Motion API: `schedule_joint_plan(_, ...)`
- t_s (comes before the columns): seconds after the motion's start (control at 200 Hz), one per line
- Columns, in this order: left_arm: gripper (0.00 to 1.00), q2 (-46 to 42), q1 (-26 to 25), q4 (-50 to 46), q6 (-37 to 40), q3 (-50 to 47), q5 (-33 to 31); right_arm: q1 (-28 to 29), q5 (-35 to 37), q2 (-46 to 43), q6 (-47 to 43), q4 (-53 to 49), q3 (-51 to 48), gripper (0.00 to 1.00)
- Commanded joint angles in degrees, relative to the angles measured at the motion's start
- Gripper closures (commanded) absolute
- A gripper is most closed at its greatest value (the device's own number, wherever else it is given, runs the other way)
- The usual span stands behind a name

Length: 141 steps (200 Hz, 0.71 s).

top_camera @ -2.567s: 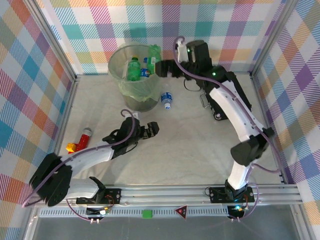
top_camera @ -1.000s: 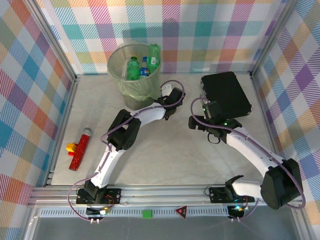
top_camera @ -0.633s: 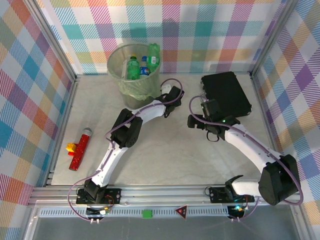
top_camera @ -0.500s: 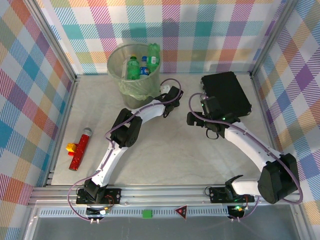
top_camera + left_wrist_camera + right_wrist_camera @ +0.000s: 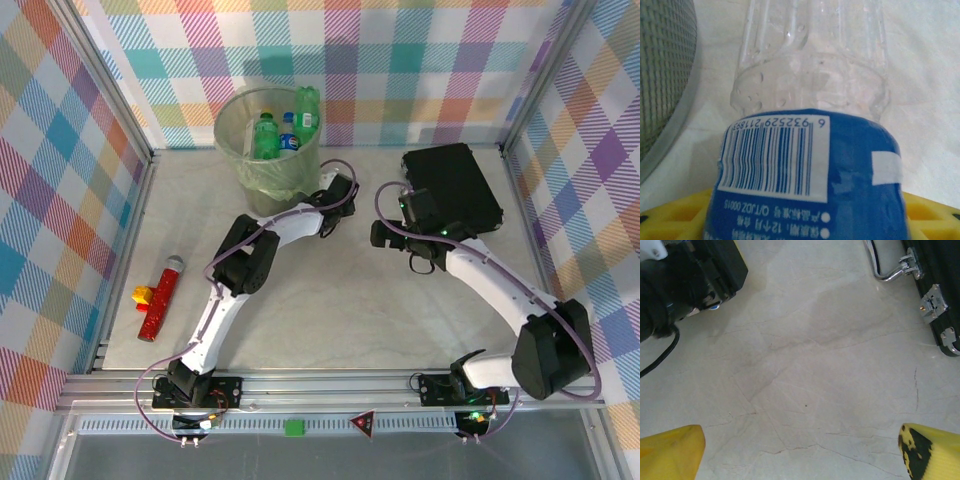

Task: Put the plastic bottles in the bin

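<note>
A clear plastic bottle (image 5: pixel 810 165) with a blue label lies on the table beside the bin's mesh wall (image 5: pixel 660 75). My left gripper (image 5: pixel 335 190) is down over it, and the yellow fingers (image 5: pixel 670 217) press against both sides of the label. The bin (image 5: pixel 232 112), round grey mesh with a pale green bag, stands at the back left. It holds two green bottles (image 5: pixel 266 135) and a blue-capped one (image 5: pixel 290 135). My right gripper (image 5: pixel 378 235) hovers open over bare table, its yellow fingertips (image 5: pixel 670 450) wide apart.
A black rectangular case (image 5: pixel 455 185) lies at the back right, its latches and handle (image 5: pixel 940 290) close to my right gripper. A red toy with a yellow piece (image 5: pixel 158 298) lies near the left wall. Plaid walls close three sides.
The left gripper's jaws have closed in on the bottle beside the bin. The right gripper has moved well down and to the right, still open.
</note>
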Motion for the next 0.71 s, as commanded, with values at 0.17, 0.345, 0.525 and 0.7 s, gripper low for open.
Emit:
schedule_joint_plan(0.17,0.52,-20.84,0.01,14.99,1.68,-22.88,18.63,-0.31,1.11,4.19,0.14,1.03,8.37,0.01)
schedule_joint_plan(0.345,0.54,-32.62,-0.01,16.52,2.58,-31.95,28.84,-0.40,2.16,7.15,-0.54,-0.72,13.41,0.01)
schedule_joint_plan(0.525,0.56,-41.87,-0.01,12.88,4.72,-34.88,37.19,-0.39,1.16,7.50,0.62,-0.86,14.19,0.01)
schedule_joint_plan(0.7,0.55,-49.85,0.01,8.85,7.14,-33.15,40.92,-0.39,0.23,6.84,1.36,-0.56,13.71,0.01)
